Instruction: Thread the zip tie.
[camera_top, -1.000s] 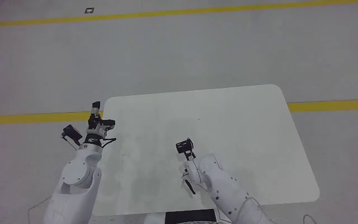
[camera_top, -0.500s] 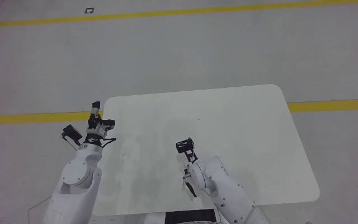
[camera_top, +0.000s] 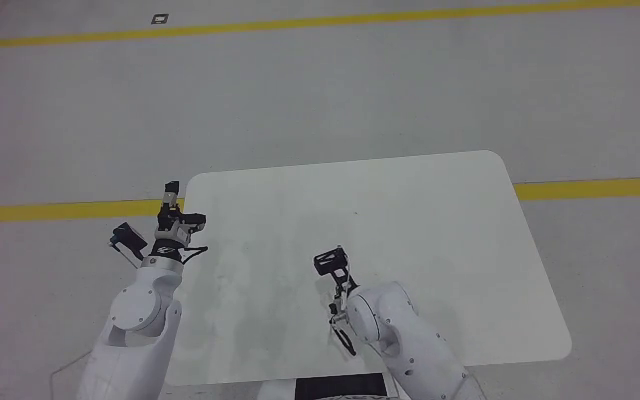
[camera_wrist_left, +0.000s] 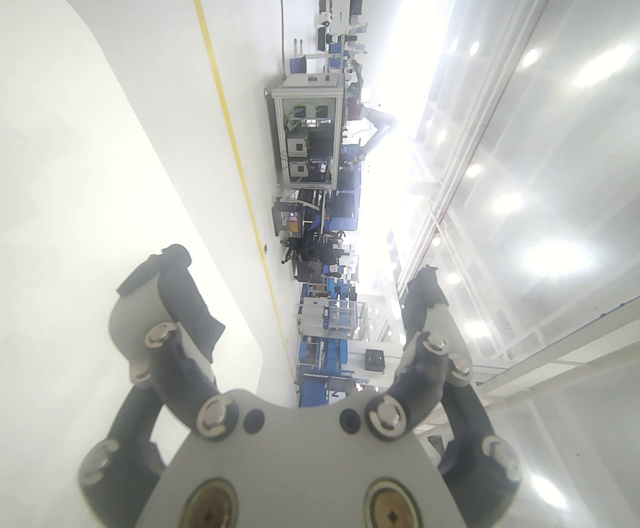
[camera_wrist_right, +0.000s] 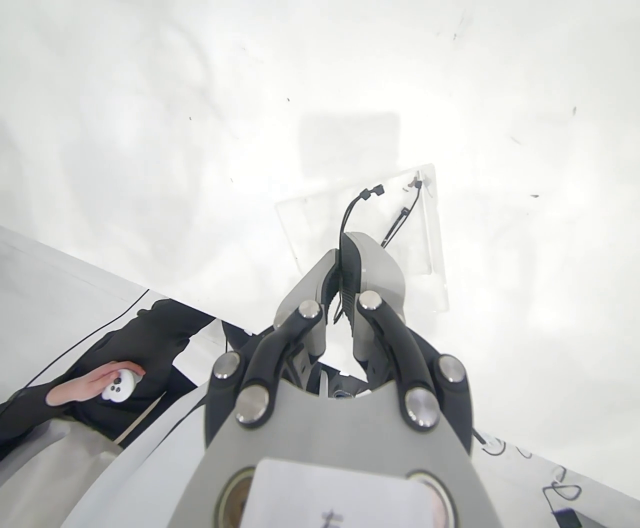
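Right wrist view: a black zip tie (camera_wrist_right: 350, 210) is pinched between the closed fingers of the right gripper (camera_wrist_right: 345, 252). Its strap is carried out past the fingertips in a gentle curve, and its head end is held over a clear plastic tray (camera_wrist_right: 310, 220). Whether that head is touching the tray cannot be told. A short length of the same strap is seen trailing back between the finger pads toward the wrist. A second black zip tie (camera_wrist_right: 400, 217) is laid flat on the tray, just beside the gripper's tip and apart from the held one. The tray is set on the white table (camera_wrist_right: 150, 125).

In the top view, the right arm is placed over the table's near edge, toward the middle, while the left arm is stationed at the table's left edge. The left gripper (camera_wrist_left: 300, 270) is spread wide with nothing held between its fingers. It is kept well apart from both zip ties and is pointed along the table's rim toward the room beyond.
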